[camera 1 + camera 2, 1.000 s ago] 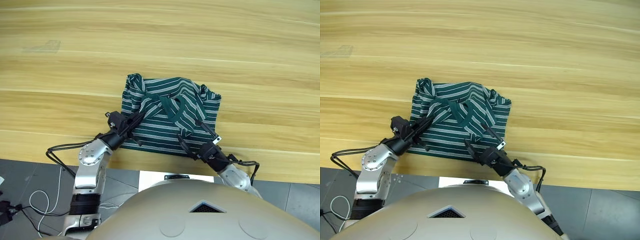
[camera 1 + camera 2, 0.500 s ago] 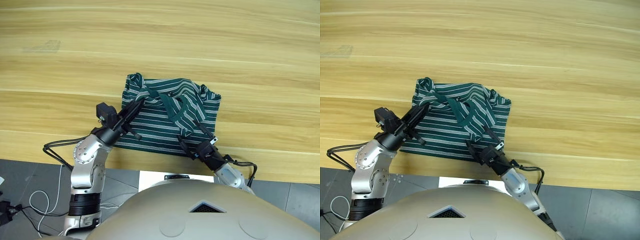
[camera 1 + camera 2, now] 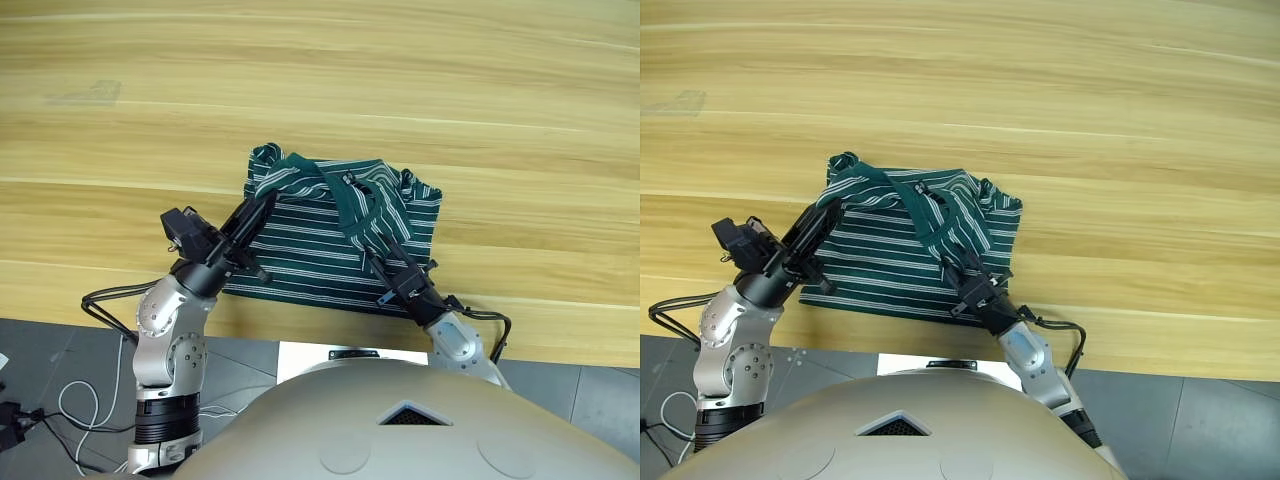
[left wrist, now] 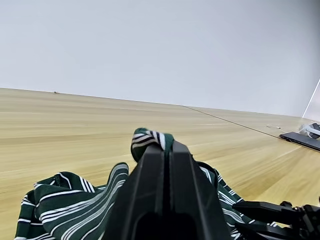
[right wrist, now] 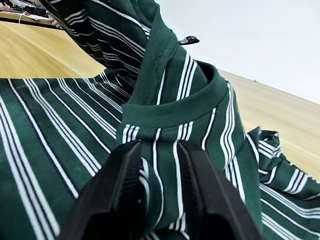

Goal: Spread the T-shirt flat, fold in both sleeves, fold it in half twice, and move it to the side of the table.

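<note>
t-shirt (image 3: 330, 255): green w/ white stripes, partly folded, lying at 6 o'clock edge of wooden table (image 3: 300, 80), nearest the robot. left gripper (image 4: 162, 147): at shirt's 10 o'clock, fingers pressed together on a bunched bit of fabric, held up off the rest. right gripper (image 5: 157, 147): at shirt's 5 o'clock, fingers nearly together, pinching cloth just below neckband. fabric betw. the two rises in a ridge across shirt's 12 o'clock half.

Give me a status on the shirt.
Left gripper shut on shirt, right gripper too. Shirt's top layer held up off the table. Nothing in the way.
</note>
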`<state>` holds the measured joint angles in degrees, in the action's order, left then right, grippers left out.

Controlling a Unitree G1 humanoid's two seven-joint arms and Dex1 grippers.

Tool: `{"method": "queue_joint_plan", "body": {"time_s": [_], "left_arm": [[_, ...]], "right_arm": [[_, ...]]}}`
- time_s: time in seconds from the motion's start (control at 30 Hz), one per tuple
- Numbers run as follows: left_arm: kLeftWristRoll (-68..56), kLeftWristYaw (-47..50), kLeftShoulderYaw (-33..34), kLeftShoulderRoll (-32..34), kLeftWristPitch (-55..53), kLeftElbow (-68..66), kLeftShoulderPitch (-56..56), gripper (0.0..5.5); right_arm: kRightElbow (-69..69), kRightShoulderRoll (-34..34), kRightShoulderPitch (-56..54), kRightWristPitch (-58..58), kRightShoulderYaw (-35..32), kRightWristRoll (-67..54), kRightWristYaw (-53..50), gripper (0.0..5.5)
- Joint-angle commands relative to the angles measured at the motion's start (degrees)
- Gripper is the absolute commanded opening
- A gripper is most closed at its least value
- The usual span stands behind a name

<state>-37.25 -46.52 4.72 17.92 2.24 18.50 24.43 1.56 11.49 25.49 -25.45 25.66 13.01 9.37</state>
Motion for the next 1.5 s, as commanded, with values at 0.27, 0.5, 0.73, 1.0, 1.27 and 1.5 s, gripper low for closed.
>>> {"method": "queue_joint_plan", "body": {"time_s": [0.27, 0.5, 0.73, 1.0, 1.27, 1.5], "left_arm": [[-1.4, 0.7, 1.1, 0.0, -2.2, 1.9, -3.8, 0.00], [-0.7, 0.6, 1.0, 0.0, -2.1, 1.3, -3.0, 0.00], [-3.6, 0.8, 3.1, 0.4, -2.9, 4.8, -2.5, 0.00], [-5.2, 0.8, 3.6, 0.0, -3.4, 6.9, -2.5, 0.00], [-5.5, 1.3, 3.6, -0.1, -3.9, 7.5, -2.4, 0.00], [-6.6, 2.1, 4.4, 0.3, -4.7, 8.3, -3.4, 0.00]], "right_arm": [[0.7, 0.3, -0.4, -1.2, 3.7, 2.4, 1.3, 1.34], [-0.6, 1.7, -0.2, -2.0, 3.7, 3.6, 0.9, 2.36], [-1.6, 1.2, 0.4, 0.5, 1.0, 4.4, -1.6, 3.46], [-3.3, -0.3, -1.0, 1.9, 1.2, 4.9, -1.9, 3.52], [-3.4, -1.5, -1.3, 2.3, 1.6, 4.6, -2.2, 2.65], [-1.6, -0.5, 0.1, 3.7, 1.5, 4.7, -1.1, 1.46]]}}
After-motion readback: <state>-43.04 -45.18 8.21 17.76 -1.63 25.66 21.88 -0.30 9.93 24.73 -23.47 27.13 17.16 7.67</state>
